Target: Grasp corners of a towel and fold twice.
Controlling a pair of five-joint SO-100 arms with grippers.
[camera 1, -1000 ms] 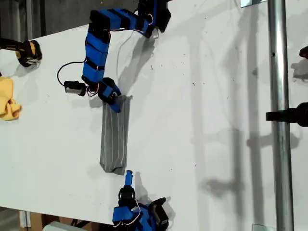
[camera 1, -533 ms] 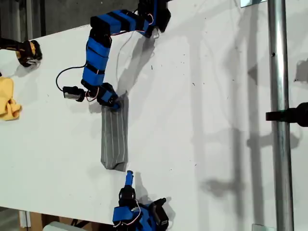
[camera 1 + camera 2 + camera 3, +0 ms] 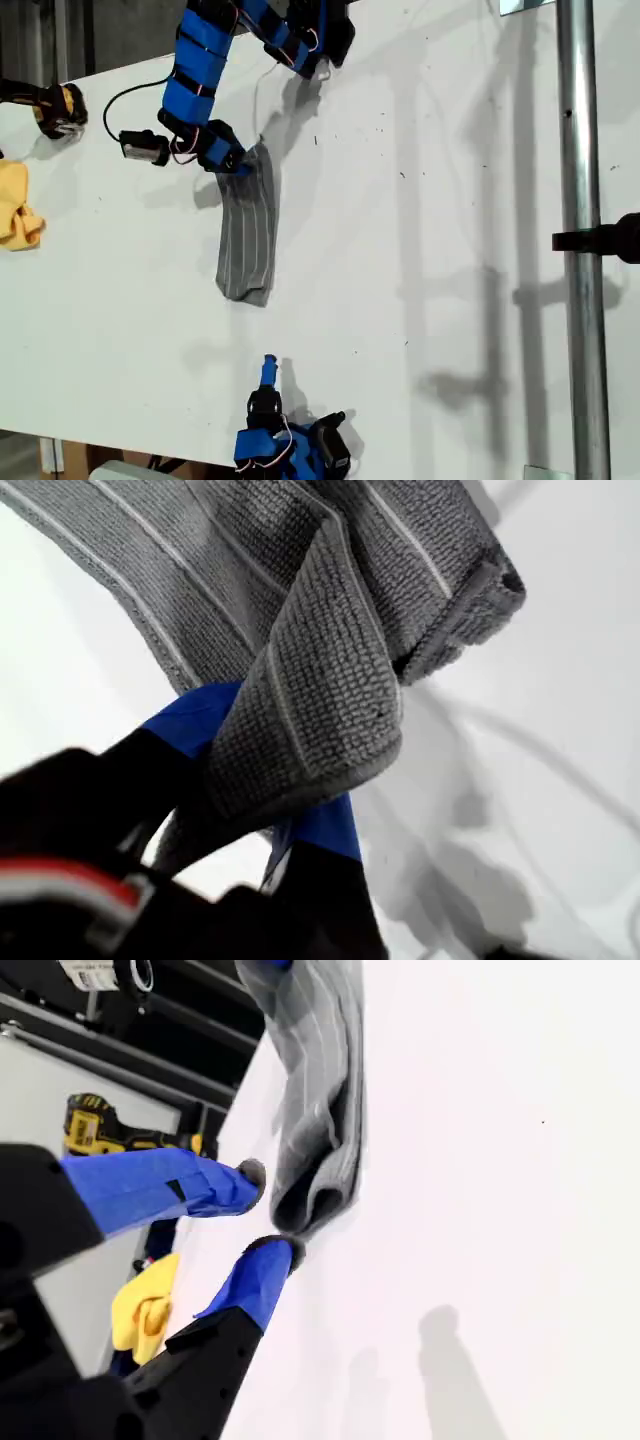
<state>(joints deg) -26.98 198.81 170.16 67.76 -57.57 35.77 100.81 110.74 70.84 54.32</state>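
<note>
The grey striped towel [image 3: 248, 240] lies as a narrow folded strip on the white table [image 3: 420, 300]. Its far end is raised by my first gripper [image 3: 232, 162], which is shut on it. The first wrist view shows a bunched fold of the towel [image 3: 300, 680] pinched in my first gripper [image 3: 262, 777], with a loose corner [image 3: 497, 588] hanging beyond. My second gripper [image 3: 268, 368] sits near the table's near edge, apart from the towel's near end. In the second wrist view my second gripper [image 3: 268, 1212] is open and empty, with the towel [image 3: 315, 1110] just ahead of the fingertips [image 3: 272, 1252].
A plain yellow cloth [image 3: 15, 210] lies at the exterior view's left edge, with a yellow-and-black tool [image 3: 55, 108] beyond it. A metal pole [image 3: 578, 240] with a black clamp [image 3: 600, 240] runs down the exterior view's right side.
My first gripper has risen and pulled back toward the far side with the towel's end in it. The strip slid away from my second gripper, which has not moved.
</note>
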